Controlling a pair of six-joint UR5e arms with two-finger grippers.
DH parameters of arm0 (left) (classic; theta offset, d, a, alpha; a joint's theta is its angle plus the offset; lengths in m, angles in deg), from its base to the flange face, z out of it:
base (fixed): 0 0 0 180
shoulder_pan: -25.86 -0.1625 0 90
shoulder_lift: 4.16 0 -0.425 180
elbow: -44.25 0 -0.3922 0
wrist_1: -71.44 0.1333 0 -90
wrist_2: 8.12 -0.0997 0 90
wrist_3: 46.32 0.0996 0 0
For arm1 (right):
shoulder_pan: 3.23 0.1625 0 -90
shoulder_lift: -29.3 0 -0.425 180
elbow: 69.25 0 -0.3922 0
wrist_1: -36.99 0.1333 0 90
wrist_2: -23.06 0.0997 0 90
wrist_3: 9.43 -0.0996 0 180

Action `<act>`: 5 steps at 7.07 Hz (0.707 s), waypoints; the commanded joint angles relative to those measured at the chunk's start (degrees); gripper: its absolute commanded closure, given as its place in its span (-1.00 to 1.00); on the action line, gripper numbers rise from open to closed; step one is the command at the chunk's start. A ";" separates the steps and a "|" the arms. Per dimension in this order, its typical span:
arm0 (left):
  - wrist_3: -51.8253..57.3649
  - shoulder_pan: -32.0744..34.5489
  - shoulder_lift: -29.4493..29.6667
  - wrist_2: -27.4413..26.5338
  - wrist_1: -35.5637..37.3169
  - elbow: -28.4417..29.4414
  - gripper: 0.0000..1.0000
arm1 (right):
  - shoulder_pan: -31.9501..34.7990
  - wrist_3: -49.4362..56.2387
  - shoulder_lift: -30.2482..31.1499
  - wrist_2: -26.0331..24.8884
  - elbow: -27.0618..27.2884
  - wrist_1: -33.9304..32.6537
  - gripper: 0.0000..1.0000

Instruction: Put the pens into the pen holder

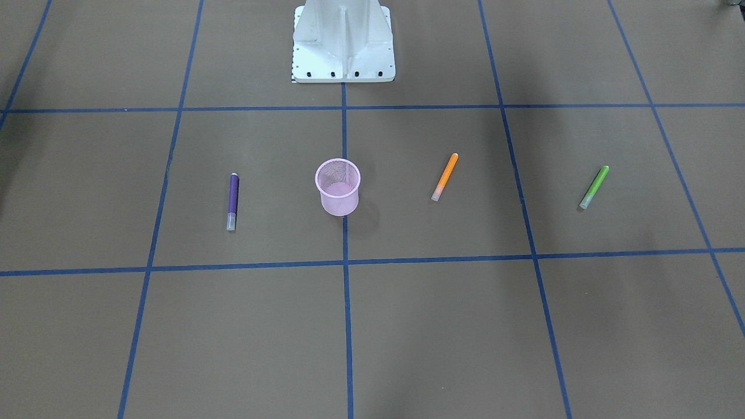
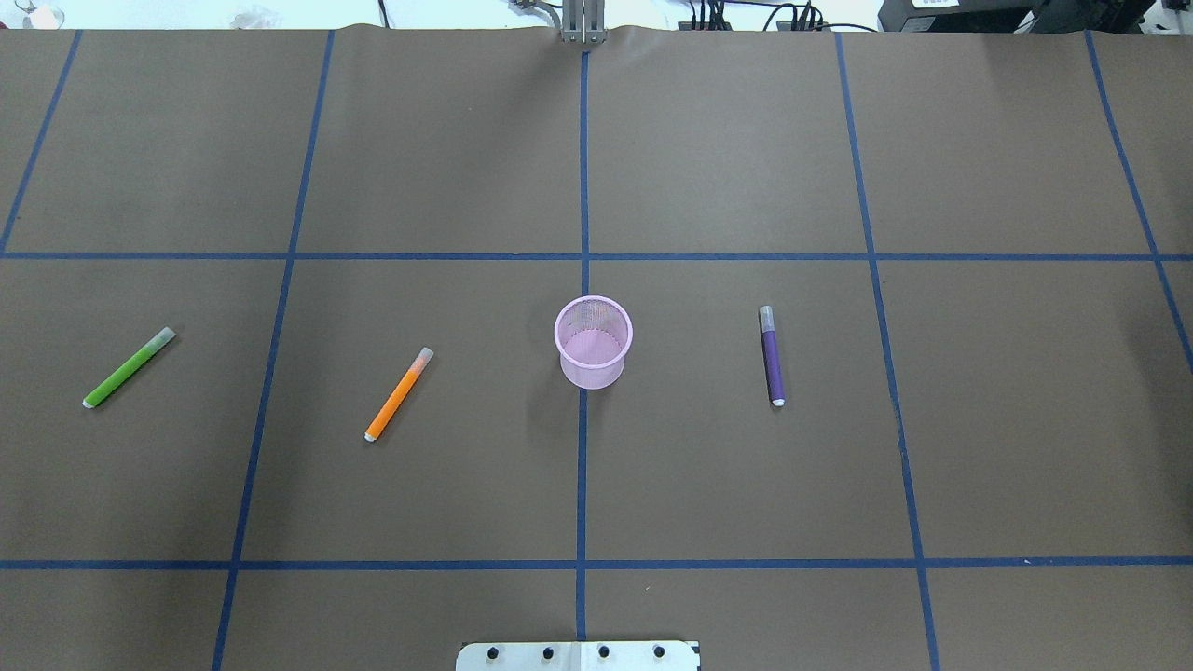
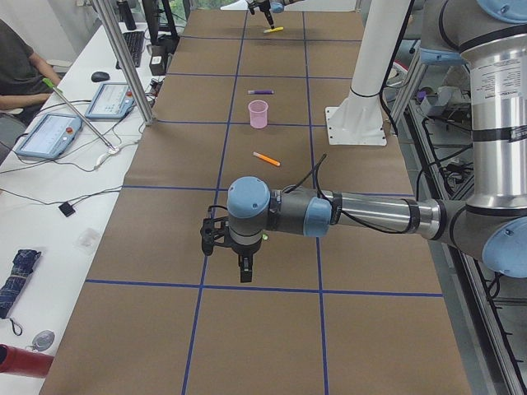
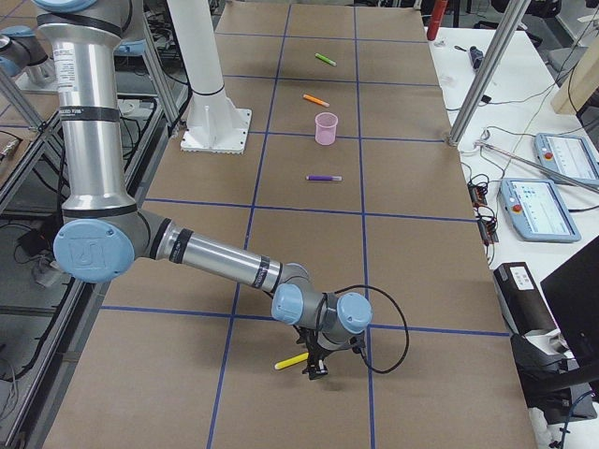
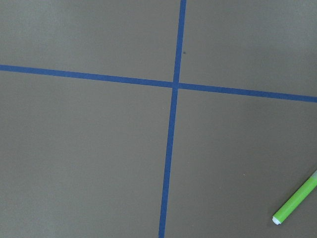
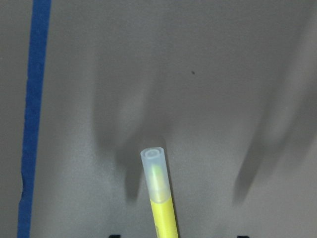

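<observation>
There are four pens, one pen holder and two grippers in all. Going by the left-end camera, nearest is the left gripper (image 3: 244, 271), hanging well above the table (image 2: 746, 466). The table is a flat sheet of matt brown paper, squared off with glossy blue tape (image 2: 582, 466). From this angle I cannot tell whether its jaws are parted or closed.

Beyond it lies the green pen (image 5: 296, 200), a slim round stick with a whitish butt end. The left wrist camera catches only that end, in its lower right corner near a tape crossing.

Next is the orange pen (image 3: 266, 159), lying aslant, its cap pale and translucent. Then comes the pen holder (image 3: 258, 113), a round pink wire-mesh piece tapering to its base. It stands upright on the centre tape line, and all four pens lie outside it. Past it the purple pen (image 3: 261, 91) lies flat, well apart from the pen holder.

Farthest is the yellow pen (image 3: 274, 30), with the right gripper (image 4: 316, 367) just beside it. They seem to touch, but the side views are too small to be sure, and its jaws are parted.

The overhead and front-facing cameras show only three pens and the pen holder. The yellow pen and both grippers appear in the side views. The right wrist camera alone shows the yellow pen's clear, hollow cap close up.
</observation>
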 commanded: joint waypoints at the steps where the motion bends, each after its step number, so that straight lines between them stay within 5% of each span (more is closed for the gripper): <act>1: 0.00 0.00 -0.01 0.00 0.00 -0.01 -1.00 | -1.25 0.01 0.00 -0.05 0.00 0.00 -0.64; 3: 0.00 0.00 -0.01 0.00 0.00 -0.01 -1.00 | -1.34 -0.08 -0.08 0.04 -0.88 0.17 -0.20; 5: 0.00 0.00 -0.01 0.00 0.00 -0.01 -1.00 | -1.34 -0.08 -0.09 0.04 -1.32 0.18 -0.10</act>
